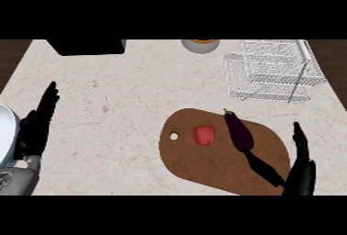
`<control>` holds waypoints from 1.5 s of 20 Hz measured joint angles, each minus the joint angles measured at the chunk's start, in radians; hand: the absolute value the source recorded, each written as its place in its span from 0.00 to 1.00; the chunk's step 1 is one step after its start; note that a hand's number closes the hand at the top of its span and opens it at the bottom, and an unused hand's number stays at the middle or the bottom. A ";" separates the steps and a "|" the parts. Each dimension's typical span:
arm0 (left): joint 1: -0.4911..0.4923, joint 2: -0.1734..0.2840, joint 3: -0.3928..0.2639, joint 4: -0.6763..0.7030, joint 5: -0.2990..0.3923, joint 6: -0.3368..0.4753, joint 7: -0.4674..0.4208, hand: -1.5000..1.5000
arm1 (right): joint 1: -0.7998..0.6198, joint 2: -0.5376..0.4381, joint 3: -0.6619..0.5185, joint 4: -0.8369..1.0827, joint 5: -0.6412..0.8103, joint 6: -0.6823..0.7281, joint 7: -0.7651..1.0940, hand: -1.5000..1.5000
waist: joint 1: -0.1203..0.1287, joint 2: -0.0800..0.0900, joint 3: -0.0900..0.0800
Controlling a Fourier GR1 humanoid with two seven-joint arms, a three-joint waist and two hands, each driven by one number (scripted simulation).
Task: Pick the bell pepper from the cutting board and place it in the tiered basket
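A small red bell pepper point(203, 135) lies on the brown wooden cutting board point(210, 170), near the board's hanging hole. The white wire tiered basket point(271, 71) stands at the counter's far right. My right hand point(298, 172) is at the lower right over the board's near right part, open, with fingers pointing up and the thumb stretched toward the board's middle; it is a short way right of and nearer than the pepper, not touching it. My left hand point(37, 124) rests open at the left edge, fingers up.
A dark purple eggplant point(238, 131) lies on the board just right of the pepper, between it and my right hand. A grey cup with something orange point(200, 45) and a black box point(89, 47) stand at the back. A white rounded object point(5, 133) shows at the left edge.
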 measured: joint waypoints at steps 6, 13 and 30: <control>-0.006 -0.002 -0.025 -0.032 -0.020 -0.002 0.012 0.50 | 0.056 -0.073 0.104 -0.052 0.204 0.119 0.277 0.00 | 0.039 0.007 -0.004; -0.015 -0.010 -0.043 -0.046 -0.032 -0.006 0.031 0.50 | -0.065 -0.065 0.128 -0.175 0.429 0.347 0.713 0.00 | 0.060 0.009 -0.002; -0.017 -0.032 -0.035 -0.045 -0.048 -0.018 0.037 0.50 | -0.374 0.211 0.132 -0.103 0.661 0.745 1.071 0.00 | 0.059 0.009 0.008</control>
